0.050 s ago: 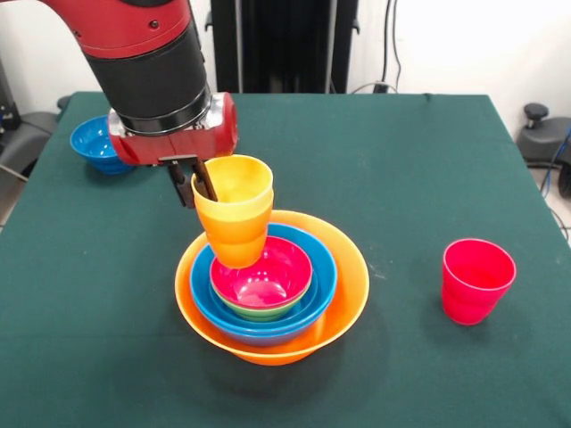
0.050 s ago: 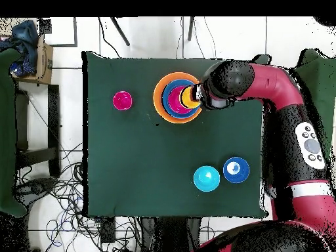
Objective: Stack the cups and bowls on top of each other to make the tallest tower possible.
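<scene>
The end effector point(image 1: 198, 181) pinched the rim of the yellow cup point(image 1: 235, 211), one finger inside, holding it upright above the red bowl point(image 1: 264, 272) topping the tower point(image 1: 272, 299) near the counter point(image 1: 401, 160) centre, apparently to nest it. A red cup point(image 1: 476, 280) stood apart.

My arm point(image 1: 152, 53) is red and black, my end effector point(image 1: 198, 183) black. The cups point(image 1: 235, 209) at it are yellow over orange. The tower point(image 1: 272, 290) runs orange, blue, green, pink-red at the centre. A red-pink cup point(image 1: 476, 280) sits on the dark green tabletop point(image 1: 401, 169), with dark blue point(image 2: 236, 169) and light blue point(image 2: 207, 178) bowls.
</scene>
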